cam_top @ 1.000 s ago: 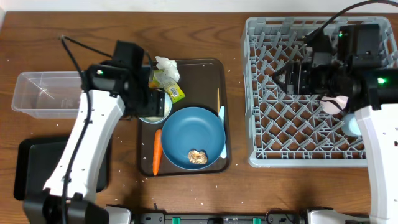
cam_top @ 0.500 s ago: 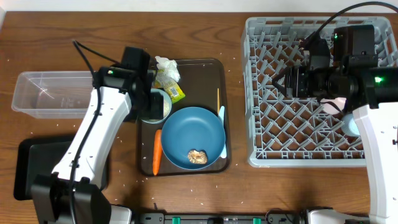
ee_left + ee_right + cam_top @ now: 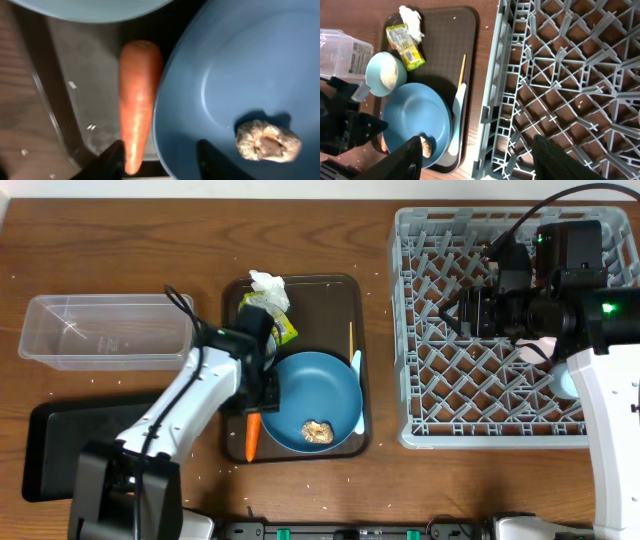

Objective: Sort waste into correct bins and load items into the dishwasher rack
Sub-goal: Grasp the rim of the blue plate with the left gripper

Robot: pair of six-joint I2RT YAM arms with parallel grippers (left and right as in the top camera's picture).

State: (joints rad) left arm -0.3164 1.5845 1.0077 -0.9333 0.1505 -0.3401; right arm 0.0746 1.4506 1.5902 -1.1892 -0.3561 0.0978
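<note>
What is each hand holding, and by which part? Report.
Nothing yet. The left hand straddles the thick end of the orange carrot, unclamped; the right hand hangs open and empty.

Qty: 1 plate (image 3: 318, 395), 1 carrot (image 3: 252, 438), 1 rack (image 3: 480, 438)

The carrot (image 3: 137, 100) is lying just left of the blue plate (image 3: 240, 75) — the plate's rim is crowding its near side and the serving tray (image 3: 50, 110) wall is standing farther left, leaving only narrow strips for jaws.
</note>
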